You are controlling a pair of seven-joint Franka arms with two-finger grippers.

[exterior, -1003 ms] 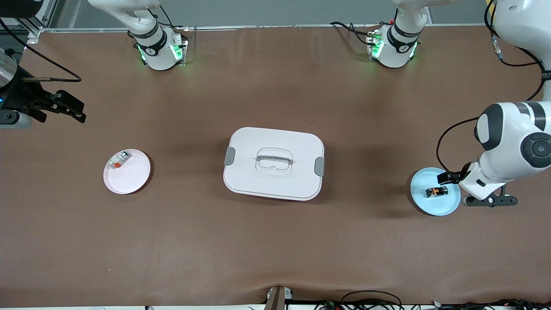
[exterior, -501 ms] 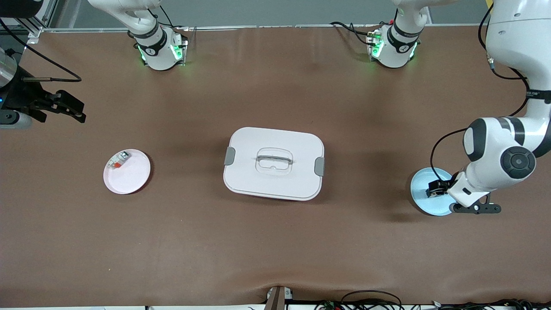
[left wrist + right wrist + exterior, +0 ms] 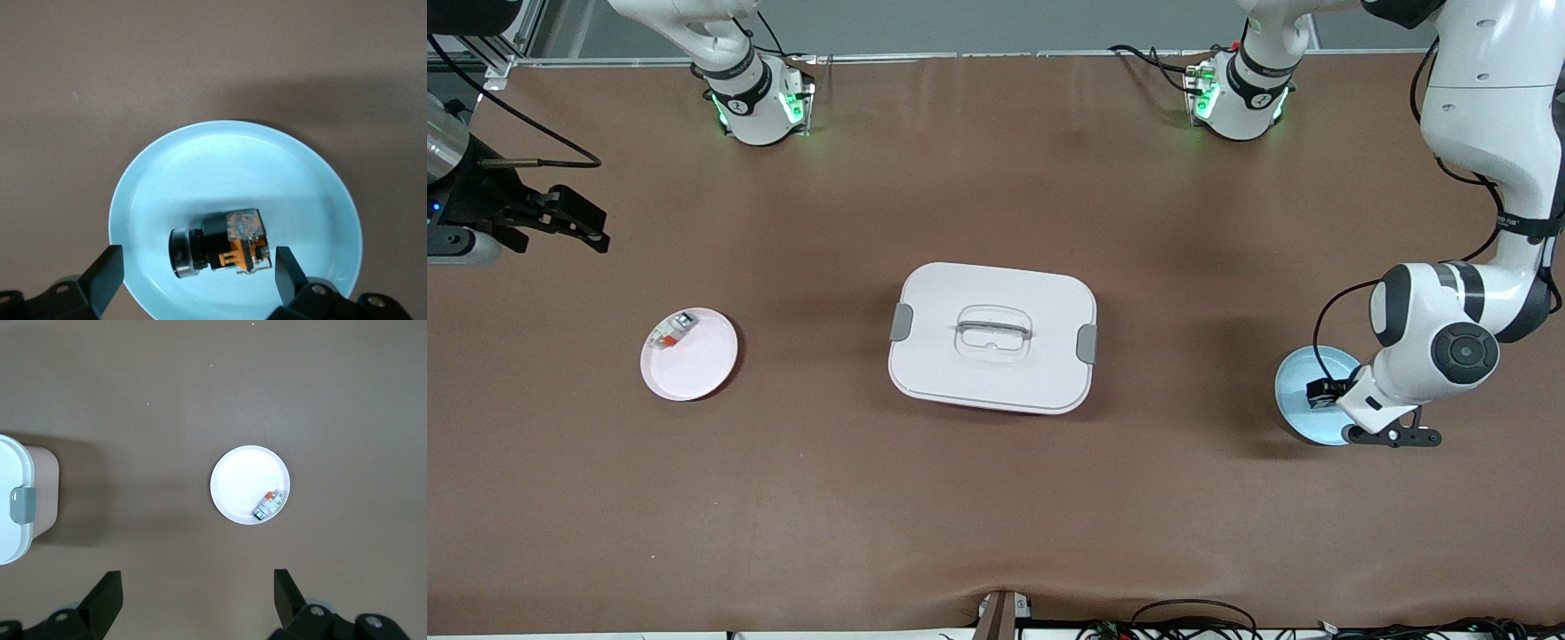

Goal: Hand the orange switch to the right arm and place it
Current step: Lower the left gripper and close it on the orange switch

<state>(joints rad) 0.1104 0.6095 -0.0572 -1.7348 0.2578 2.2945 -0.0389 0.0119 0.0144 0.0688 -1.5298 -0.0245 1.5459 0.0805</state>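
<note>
The orange switch (image 3: 220, 243), a small black blocky part with orange markings and a metal ring at one end, lies on its side on a light blue plate (image 3: 200, 160) at the left arm's end of the table. My left gripper (image 3: 197, 261) is open just above the plate, one finger on each side of the switch and not touching it. In the front view my left hand (image 3: 1374, 402) covers the switch, and part of the blue plate (image 3: 1294, 391) shows. My right gripper (image 3: 587, 227) is open and empty, held up over the right arm's end of the table, and it waits.
A white lidded box (image 3: 992, 336) with a handle stands mid-table. A pink-white plate (image 3: 703, 369) lies toward the right arm's end and holds a small white-grey part with a red-orange patch (image 3: 671, 331). Both also show in the right wrist view: plate (image 3: 240, 477), part (image 3: 268, 505).
My left hand has lowered over the blue plate and now covers the switch in the front view. The right gripper has barely shifted.
</note>
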